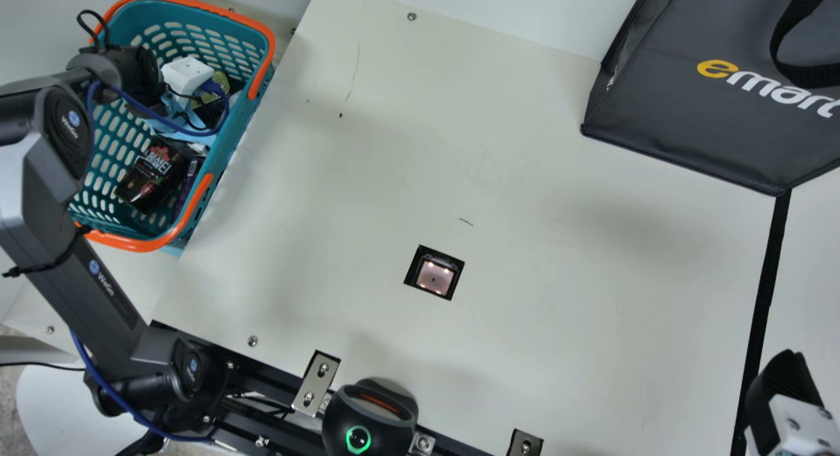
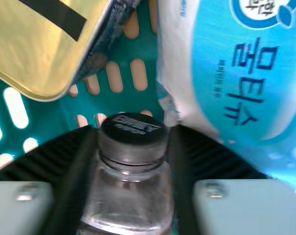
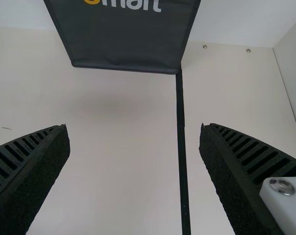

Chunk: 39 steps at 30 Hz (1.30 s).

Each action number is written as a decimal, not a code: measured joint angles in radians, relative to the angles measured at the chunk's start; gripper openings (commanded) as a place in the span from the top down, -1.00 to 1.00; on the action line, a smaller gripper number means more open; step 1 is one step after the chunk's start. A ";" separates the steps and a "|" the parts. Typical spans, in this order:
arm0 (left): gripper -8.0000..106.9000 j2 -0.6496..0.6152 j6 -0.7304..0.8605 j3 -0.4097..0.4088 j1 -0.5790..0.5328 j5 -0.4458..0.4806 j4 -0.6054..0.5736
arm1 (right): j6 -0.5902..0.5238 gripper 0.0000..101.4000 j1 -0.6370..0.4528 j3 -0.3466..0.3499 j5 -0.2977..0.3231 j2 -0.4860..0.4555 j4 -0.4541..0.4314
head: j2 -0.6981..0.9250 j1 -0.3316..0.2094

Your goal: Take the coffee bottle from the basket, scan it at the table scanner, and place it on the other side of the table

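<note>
In the main view my left gripper (image 1: 187,75) is down inside the teal basket (image 1: 177,4) at the upper left; its fingertips are hidden there. The left wrist view has the clear bottle with a black cap (image 2: 133,128), taken as the coffee bottle, with my left gripper (image 2: 133,147) shut on it, one finger against each side. The table scanner (image 1: 434,276) is a lit square window set in the table. My right gripper (image 1: 787,393) is at the main view's lower right corner; in the right wrist view my right gripper (image 3: 133,132) stands open over the table.
A dark printed package (image 1: 149,175) lies in the basket. Close to the bottle are a gold-topped can (image 2: 40,49) and a blue-white packet (image 2: 236,93). A dark grey bag (image 1: 695,108) stands at the upper right, and a black strip (image 1: 764,298) runs along the right part of the table.
</note>
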 measured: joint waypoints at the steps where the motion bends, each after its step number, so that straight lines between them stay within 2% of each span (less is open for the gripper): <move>1: 0.69 0.000 0.000 0.000 0.000 -0.002 0.000 | 0.000 -0.87 0.000 0.000 0.000 0.000 0.000 | 0.000 0.000; 4: 1.00 0.000 -0.004 0.000 0.000 -0.007 0.000 | 0.000 -0.87 0.000 0.000 0.000 0.000 0.000 | 0.000 0.000; 15: 1.00 -0.041 -0.012 0.000 0.006 -0.013 -0.035 | 0.000 -0.87 0.000 0.000 -0.001 0.000 0.000 | 0.000 0.000; 39: 1.00 -0.207 0.064 0.035 0.055 0.028 -0.195 | 0.000 -0.87 0.000 0.000 0.000 0.000 0.000 | 0.000 0.000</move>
